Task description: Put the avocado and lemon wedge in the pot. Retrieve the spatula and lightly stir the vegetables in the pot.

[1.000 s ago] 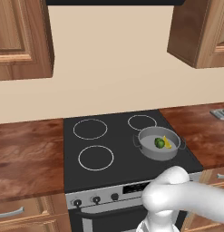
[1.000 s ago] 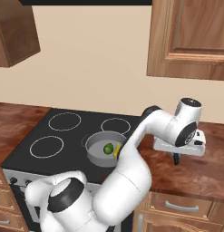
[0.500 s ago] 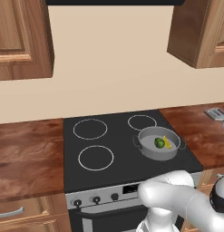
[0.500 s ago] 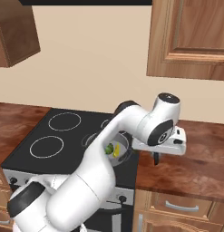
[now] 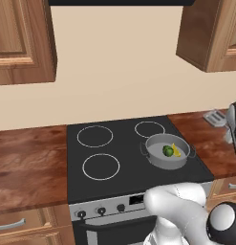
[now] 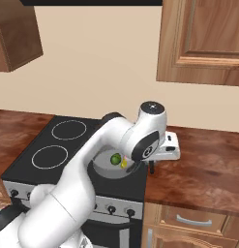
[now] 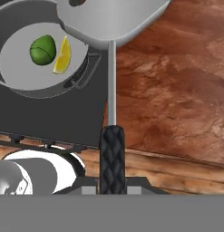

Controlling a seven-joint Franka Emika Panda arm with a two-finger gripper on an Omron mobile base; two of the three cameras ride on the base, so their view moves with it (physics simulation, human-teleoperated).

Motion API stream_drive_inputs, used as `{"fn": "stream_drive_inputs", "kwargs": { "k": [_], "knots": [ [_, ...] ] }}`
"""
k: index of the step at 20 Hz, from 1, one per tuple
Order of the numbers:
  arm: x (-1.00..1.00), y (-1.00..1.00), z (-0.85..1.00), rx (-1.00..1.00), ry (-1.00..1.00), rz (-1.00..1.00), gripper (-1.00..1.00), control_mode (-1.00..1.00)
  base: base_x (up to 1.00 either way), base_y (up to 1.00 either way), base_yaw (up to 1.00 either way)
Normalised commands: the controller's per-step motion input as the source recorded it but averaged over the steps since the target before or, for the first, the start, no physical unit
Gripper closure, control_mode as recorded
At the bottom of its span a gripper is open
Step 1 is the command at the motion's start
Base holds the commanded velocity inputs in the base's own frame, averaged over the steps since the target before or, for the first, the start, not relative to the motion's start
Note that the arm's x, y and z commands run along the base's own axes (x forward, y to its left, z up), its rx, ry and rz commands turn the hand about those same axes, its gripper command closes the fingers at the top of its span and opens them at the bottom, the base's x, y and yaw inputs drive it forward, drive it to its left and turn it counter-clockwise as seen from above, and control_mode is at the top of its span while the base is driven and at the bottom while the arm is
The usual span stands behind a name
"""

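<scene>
A shallow round grey metal pot (image 5: 167, 151) with two small side handles sits on the front right burner of the black glass stovetop (image 5: 114, 158), and inside it lie a small glossy dark green avocado (image 5: 167, 151) and a bright yellow lemon wedge (image 5: 176, 150), side by side and touching or nearly so. In the hand view the avocado (image 7: 42, 50) lies left of the lemon wedge (image 7: 63, 55) on the pot's grey floor (image 7: 22, 68). The two-finger gripper (image 7: 112, 181) is clamped on the black, cross-hatched handle of a spatula (image 7: 112, 154), whose thin silver shaft runs up to a broad flat grey metal blade at the top of that view. The spatula is held above the reddish-brown wooden counter (image 7: 177, 90), just right of the stovetop's edge, its blade clear of the pot's rim. In the right base view the white arm bends over the stove, the hand (image 6: 165, 151) to the right of the pot (image 6: 99, 170), above the counter (image 6: 203, 174).
</scene>
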Motion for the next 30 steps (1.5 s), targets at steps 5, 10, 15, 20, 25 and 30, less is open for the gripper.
{"fn": "stream_drive_inputs", "kwargs": {
  "k": [5,10,15,20,25,30],
  "knots": [
    [0.00,0.35,0.00,-0.02,0.00,0.09,1.00,-1.00,0.00,0.00,0.00],
    [0.00,0.28,0.00,0.00,0.00,0.04,1.00,-1.00,0.00,0.00,0.00],
    [0.00,0.35,0.00,0.00,0.00,0.00,1.00,-1.00,0.00,0.00,0.00],
    [0.14,0.42,0.00,0.00,0.00,-0.02,1.00,-1.00,0.00,0.00,0.00],
    [0.19,0.40,0.00,0.00,0.00,-0.04,1.00,-1.00,0.00,0.00,0.00],
    [0.36,0.34,0.00,-0.01,0.00,-0.04,1.00,-1.00,0.00,0.00,0.00]
  ]
}}
